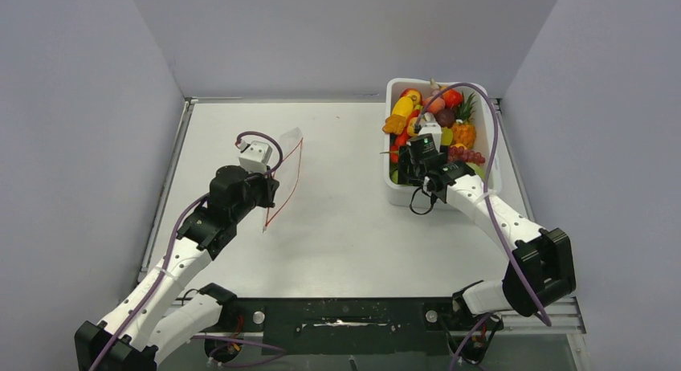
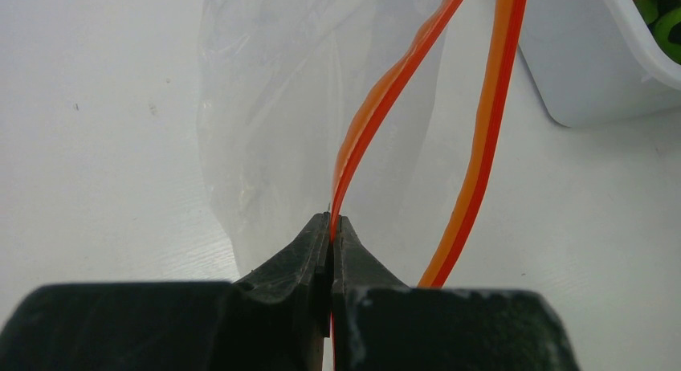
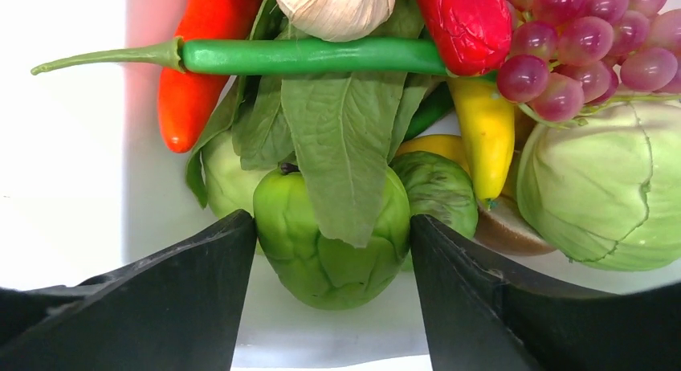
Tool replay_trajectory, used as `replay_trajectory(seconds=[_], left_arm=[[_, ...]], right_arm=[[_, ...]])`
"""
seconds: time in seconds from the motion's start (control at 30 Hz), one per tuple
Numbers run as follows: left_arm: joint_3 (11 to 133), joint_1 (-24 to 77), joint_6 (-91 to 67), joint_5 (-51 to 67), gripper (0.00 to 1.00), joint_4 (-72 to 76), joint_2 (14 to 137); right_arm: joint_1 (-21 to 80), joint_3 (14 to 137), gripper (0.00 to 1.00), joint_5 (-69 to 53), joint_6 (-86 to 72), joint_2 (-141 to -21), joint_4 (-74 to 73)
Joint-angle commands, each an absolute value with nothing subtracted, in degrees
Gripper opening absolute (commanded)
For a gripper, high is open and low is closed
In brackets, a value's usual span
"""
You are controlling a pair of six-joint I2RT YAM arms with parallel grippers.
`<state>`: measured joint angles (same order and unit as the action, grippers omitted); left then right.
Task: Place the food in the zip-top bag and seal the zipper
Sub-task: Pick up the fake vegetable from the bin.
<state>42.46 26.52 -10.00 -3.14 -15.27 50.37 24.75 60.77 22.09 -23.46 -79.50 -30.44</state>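
At the left of the top view, the left claw (image 2: pixel 331 226) is clenched on the zipper (image 2: pixel 502 66). Its wrist camera shows the two black fingers pressed together with one red-orange strand pinched between them. The second strand runs free just to the right, so the mouth stands parted. The zip-top bag (image 1: pixel 287 158) sits left of centre over the tabletop (image 1: pixel 345 226). From above, its clear film is almost lost against the pale surface and only the red line shows plainly. We cannot tell whether its far end rests on the tabletop. In the wrist view the upper frame edge cuts off the bag.

At the upper right of the top view stands a white tub (image 1: pixel 399 196) heaped with the food (image 1: pixel 438 118), and the lower layers of the heap are hidden. The right arm covers part of the tub, and its fingertips cannot be seen from above. The right wrist view shows the right claw (image 3: pixel 333 220) closing, with its fingers touching either side of a green fruit (image 3: pixel 297 258). A green leaf (image 3: pixel 341 146) half covers that fruit. Beyond it lie a red chili (image 3: pixel 197 74), a green chili (image 3: pixel 305 56), garlic (image 3: pixel 337 6), grapes (image 3: pixel 578 42) and a cabbage (image 3: pixel 610 186). Several of these are cropped by the frame edges.
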Motion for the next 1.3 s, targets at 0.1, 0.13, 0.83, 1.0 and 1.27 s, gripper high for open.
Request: replay_trajectory(seconds=[0.1,0.13,0.83,1.0,1.27], left_arm=[[42.5,26.4,-11.4,-3.1,0.0,-11.5,49.1],[42.4,26.4,-11.5,-3.0,0.0,-11.1,49.1],[45.8,26.0,-9.7,-5.2,0.0,-10.7,49.8],[46.9,25.9,-11.5,-2.9,0.0,-9.2,51.0],[46.4,25.8,-13.3,-0.4,0.0,-9.9,51.8]], right_arm=[[24.4,61.2,0.53,25.0,-20.5,-77.3,-26.7],[24.4,61.4,0.51,25.0,-20.8,-76.6,-27.4],[34.0,71.9,0.5,19.2,-27.8,-66.1,-35.9],[36.1,66.8,0.51,6.5,-32.2,-63.8,-21.7],[42.4,61.7,0.51,-0.7,-39.3,-65.7,0.9]])
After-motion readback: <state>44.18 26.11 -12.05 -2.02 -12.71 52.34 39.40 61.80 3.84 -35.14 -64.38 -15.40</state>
